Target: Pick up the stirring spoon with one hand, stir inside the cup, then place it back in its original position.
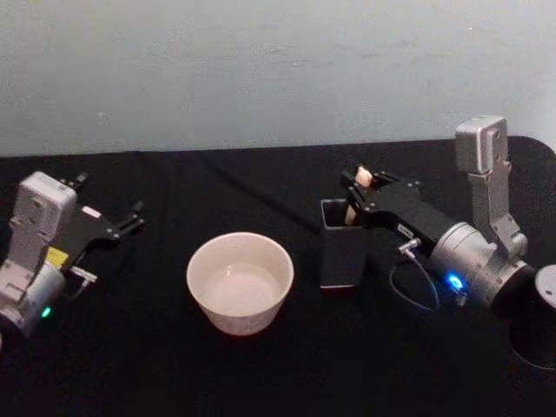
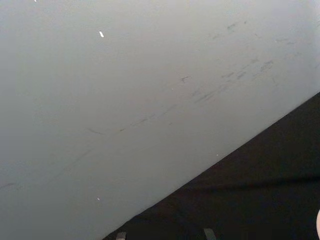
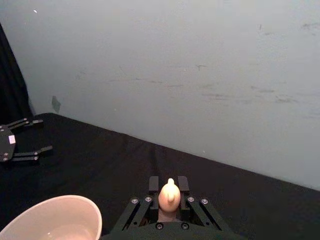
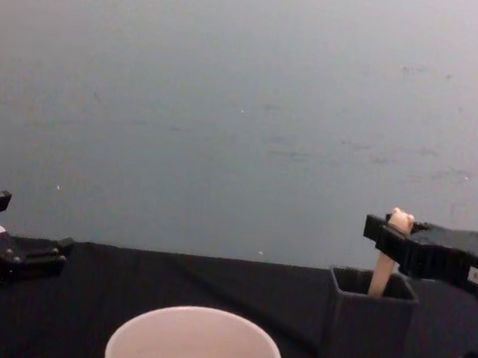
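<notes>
Right gripper (image 1: 359,187): fingers closed on the spoon (image 4: 385,263) near the top of its wooden handle, just below the bear-head knob. In the right wrist view the knob (image 3: 170,193) sits between the two black fingers (image 3: 153,184), pinched on both sides. Chest view: handle stands nearly upright, slightly tilted, its lower part inside the holder (image 4: 366,336); the spoon's bowl is hidden within. The right gripper reaches in from the right, level with the handle top, directly above the holder's open mouth.

Holder: dark grey, square section, standing on the black table (image 1: 156,373). Head view: it is just to the right of the cup (image 1: 240,281), apart from it, not touching.

Cup: cream-white, round, wide, upright near the table's middle. The inside looks pale; whether it holds liquid cannot be told. Its rim also shows at the lower corner of the right wrist view (image 3: 52,218).

Right arm: silver wrist housing with a blue light, over the table's right side.

Left gripper (image 1: 109,207): fingers spread apart, holding nothing, above the table's left side, well apart from cup and holder. Chest view shows it low at the left edge (image 4: 16,236). Left arm idle.

Behind the table: a plain grey-blue wall (image 4: 248,102) with faint scuffs.
</notes>
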Action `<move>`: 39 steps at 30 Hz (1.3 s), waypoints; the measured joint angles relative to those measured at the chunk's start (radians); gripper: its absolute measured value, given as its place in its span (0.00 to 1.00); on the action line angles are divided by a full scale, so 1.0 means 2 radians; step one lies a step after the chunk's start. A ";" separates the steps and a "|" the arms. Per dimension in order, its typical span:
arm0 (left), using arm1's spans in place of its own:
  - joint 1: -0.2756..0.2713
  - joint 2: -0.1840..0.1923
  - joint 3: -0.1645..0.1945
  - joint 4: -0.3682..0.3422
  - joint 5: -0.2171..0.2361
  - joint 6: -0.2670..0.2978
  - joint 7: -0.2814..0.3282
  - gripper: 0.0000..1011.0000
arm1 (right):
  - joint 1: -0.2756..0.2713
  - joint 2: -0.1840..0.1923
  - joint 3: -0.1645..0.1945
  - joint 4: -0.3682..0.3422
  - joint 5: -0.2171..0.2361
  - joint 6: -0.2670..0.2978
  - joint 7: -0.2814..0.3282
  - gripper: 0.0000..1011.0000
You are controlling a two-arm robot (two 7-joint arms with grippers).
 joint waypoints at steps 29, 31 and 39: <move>0.000 0.000 0.000 0.000 0.000 0.000 0.000 0.99 | -0.006 -0.003 -0.002 0.006 -0.006 0.004 -0.004 0.21; 0.000 0.000 0.000 0.000 0.000 0.000 0.000 0.99 | -0.006 -0.003 -0.002 0.006 -0.006 0.003 -0.004 0.21; 0.000 0.000 0.000 0.000 0.000 0.000 0.000 0.99 | -0.006 -0.003 -0.001 0.006 -0.005 0.003 -0.004 0.42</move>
